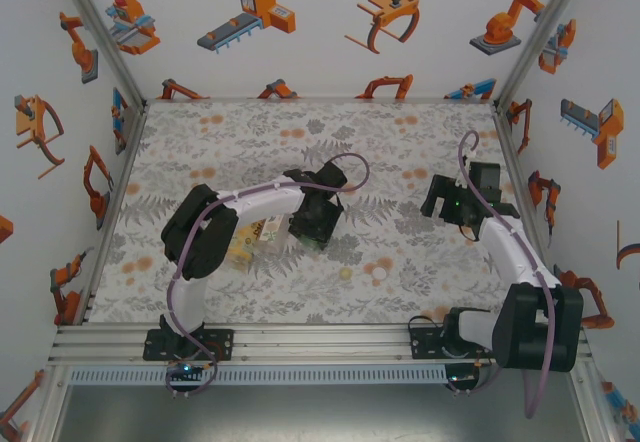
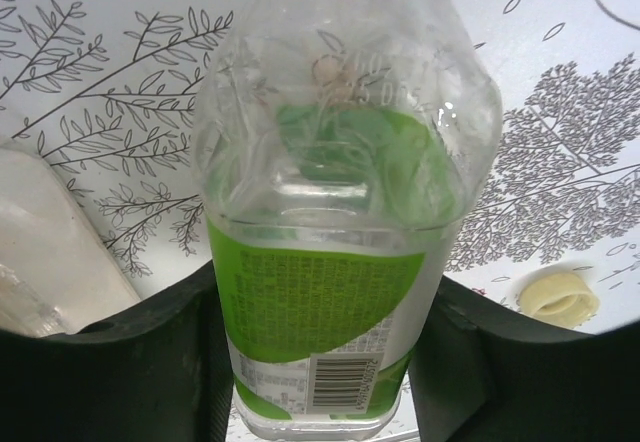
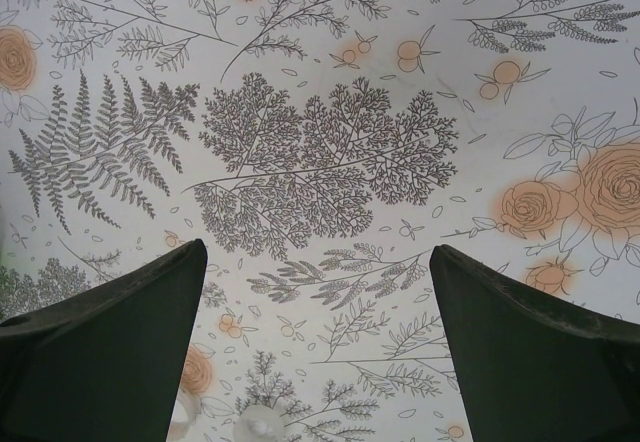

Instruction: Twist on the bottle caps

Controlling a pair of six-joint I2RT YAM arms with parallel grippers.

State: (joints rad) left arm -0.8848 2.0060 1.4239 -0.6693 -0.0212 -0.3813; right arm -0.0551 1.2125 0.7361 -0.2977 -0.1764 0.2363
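**A:** Where is the left gripper (image 1: 315, 224)?

**B:** Out over the middle of the floral surface (image 1: 250, 142). It is holding the clear bottle (image 2: 340, 212). In the left wrist view its dark fingers (image 2: 130, 382) press on either side of the green-and-white label, down near the barcode. The bottle's neck points up toward the camera.

**A:** Is there a cap on that bottle?

**B:** I cannot tell, because the mouth runs off the top edge of that view. I also cannot tell whether the bottle rests on the surface or is lifted off it.

**A:** Are there any caps nearby?

**B:** The pale yellow cap (image 2: 558, 297) lies on the surface just right of the bottle, apart from it. From above it sits nearer than the left gripper and a little to its right.

**A:** What about the other bottles?

**B:** The yellow-orange bottle (image 1: 250, 240) lies under the left arm, left of its gripper and slightly nearer.

**A:** And the right gripper (image 3: 315, 262)?

**B:** It is spread wide with nothing between the fingers, and the printed ferns and roses show below it, with two caps at the bottom edge of its view. It is on the right side of the surface, well apart from the left gripper.
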